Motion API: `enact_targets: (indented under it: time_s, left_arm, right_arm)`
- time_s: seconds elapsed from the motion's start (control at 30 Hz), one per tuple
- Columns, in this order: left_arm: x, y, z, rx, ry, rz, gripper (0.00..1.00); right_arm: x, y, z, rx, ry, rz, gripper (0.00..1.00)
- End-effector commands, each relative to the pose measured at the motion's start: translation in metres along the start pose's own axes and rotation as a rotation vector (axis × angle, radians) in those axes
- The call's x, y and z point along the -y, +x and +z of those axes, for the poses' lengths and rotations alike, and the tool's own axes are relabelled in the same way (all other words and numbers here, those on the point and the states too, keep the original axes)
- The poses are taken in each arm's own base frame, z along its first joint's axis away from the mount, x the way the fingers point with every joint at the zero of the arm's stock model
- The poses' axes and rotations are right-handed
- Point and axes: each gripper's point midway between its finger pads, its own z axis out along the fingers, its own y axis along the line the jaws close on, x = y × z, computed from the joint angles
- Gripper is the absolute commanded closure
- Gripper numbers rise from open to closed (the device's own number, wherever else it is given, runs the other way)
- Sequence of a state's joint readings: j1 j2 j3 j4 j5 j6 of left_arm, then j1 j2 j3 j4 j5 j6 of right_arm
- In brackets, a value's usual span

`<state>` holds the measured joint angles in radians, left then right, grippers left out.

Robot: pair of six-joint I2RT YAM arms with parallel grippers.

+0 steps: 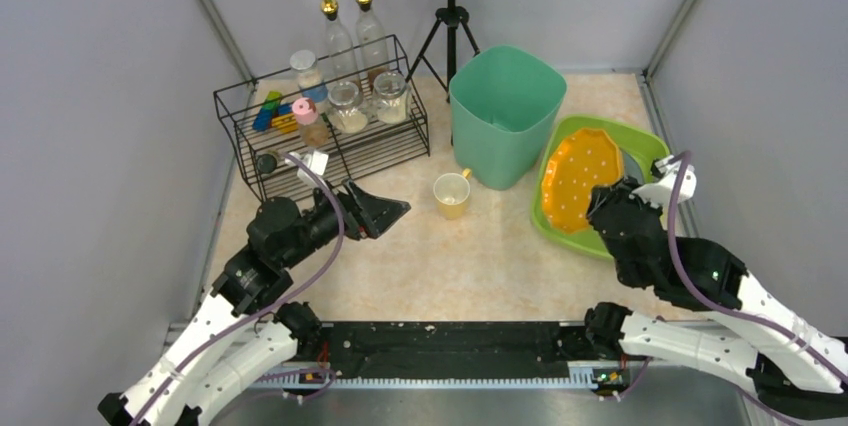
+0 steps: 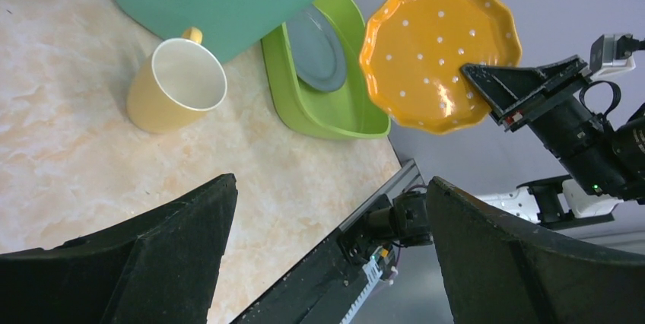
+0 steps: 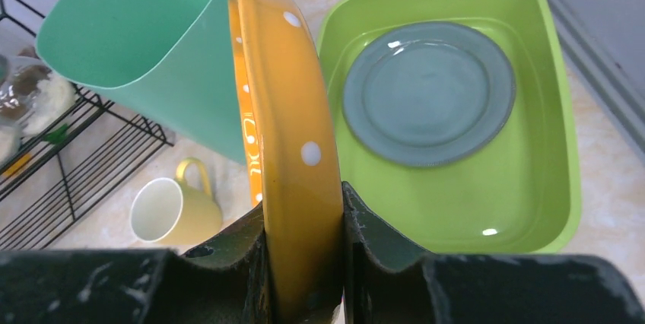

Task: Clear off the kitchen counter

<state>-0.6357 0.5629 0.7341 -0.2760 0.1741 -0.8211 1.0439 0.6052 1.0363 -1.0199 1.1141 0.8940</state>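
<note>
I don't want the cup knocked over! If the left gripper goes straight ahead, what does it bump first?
Probably the orange dish in the right gripper, ahead of the open left gripper. It might slip past it towards the green tray; depth is unclear.

Our left arm (image 1: 215, 331) rises from its base and bends toward the middle. Its wrist is turned so that our left gripper (image 1: 388, 212) points to the right, jaws spread wide with nothing between them. Our right arm (image 1: 745, 301) folds in from the right side, wrist angled up and to the left. Our right gripper (image 3: 304, 221) pinches the rim of an orange dish (image 3: 285, 103), one finger on each face, holding it on edge.
</note>
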Motion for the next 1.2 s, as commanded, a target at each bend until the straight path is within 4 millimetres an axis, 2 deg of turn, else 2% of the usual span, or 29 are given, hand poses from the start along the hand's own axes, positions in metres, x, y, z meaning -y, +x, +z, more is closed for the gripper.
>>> enact_targets:
  time_s: [0.0,0.2,0.27,0.37,0.6,0.73,0.87,1.17]
  left_arm:
    - [0.015,0.001,0.003,-0.008,0.086,-0.014,0.02]
    - [0.015,0.006,0.003,-0.025,0.102,-0.019,0.02]
    - [0.015,0.007,0.002,-0.027,0.103,-0.021,0.02]
    - [0.013,0.009,0.000,-0.031,0.097,-0.021,0.02]
    - [0.008,0.012,-0.006,-0.029,0.083,-0.015,0.02]
    - [0.005,0.013,-0.003,-0.029,0.073,-0.012,0.02]
    - [0.003,0.016,0.001,-0.045,0.070,-0.015,0.02]
    - [-0.006,0.022,0.009,-0.063,0.051,-0.018,0.02]
  right_arm:
    - [0.000,-0.042,0.002,0.159,0.070,0.158,1.00]
    - [-0.017,-0.022,0.020,0.117,0.077,0.143,1.00]
    - [-0.020,-0.011,0.033,0.087,0.078,0.142,1.00]
    - [-0.012,0.004,0.059,0.040,0.100,0.171,1.00]
    - [0.028,0.006,0.094,0.033,0.157,0.255,1.00]
    - [0.057,0.015,0.116,-0.001,0.196,0.335,1.00]
    - [0.078,0.010,0.131,0.058,0.213,0.397,1.00]
    - [0.109,0.019,0.169,0.083,0.181,0.614,1.00]
